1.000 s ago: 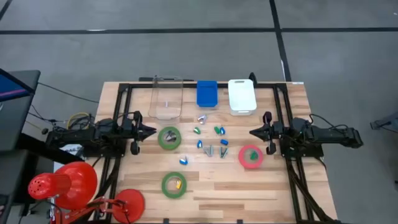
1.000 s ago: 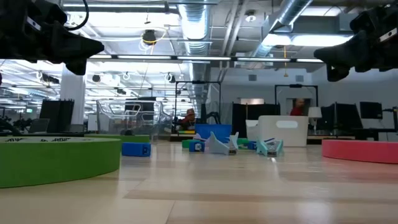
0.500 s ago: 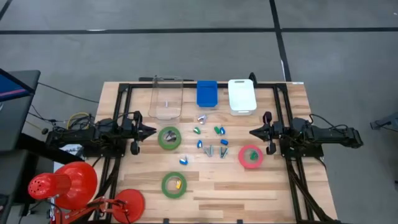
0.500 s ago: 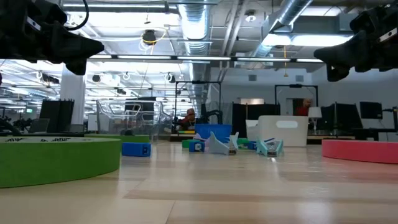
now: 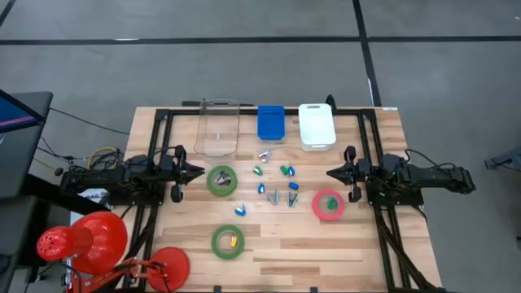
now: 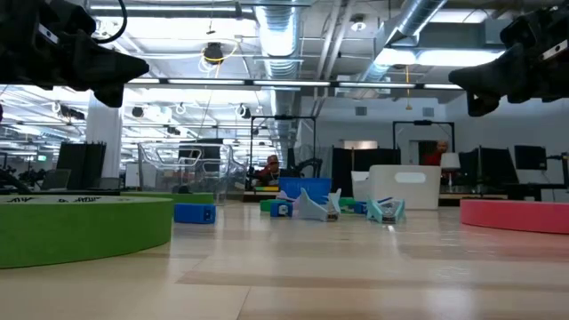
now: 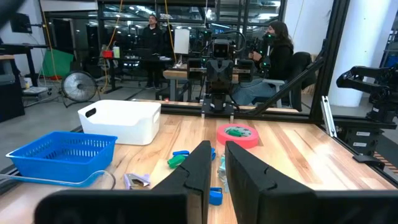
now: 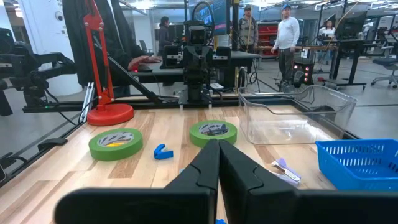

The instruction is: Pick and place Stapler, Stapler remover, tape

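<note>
Pale wood planks make up your bench (image 5: 326, 252), with a busy workshop and people beyond it. Your left claw (image 5: 198, 172) hangs above the left edge, fingers almost together with only a thin gap, holding nothing. Your right claw (image 5: 332, 172) mirrors it at the right edge, fingers pressed together and empty. Both point inward at each other, which looks like a parked pose before any pick.

Just ahead of the left claw lies a green tape (image 5: 221, 181) with something small in its hole. Just ahead of and slightly nearer you than the right claw lies the red tape (image 5: 327, 205), also with a small item inside. A second green tape (image 5: 228, 242) sits well off toward the front edge.

Between the claws, mid-bench, small blue, green and silver pieces (image 5: 275, 184) are scattered close together; which is stapler and which remover cannot be told. Their crowding will likely make a clean grip awkward.

Along the far edge stand a clear bin (image 5: 217, 127), a blue basket (image 5: 271, 124) and a white bin (image 5: 317, 126), probably the drop spots. A red lamp (image 5: 81, 242) stands on the left front corner, clear of the work.
</note>
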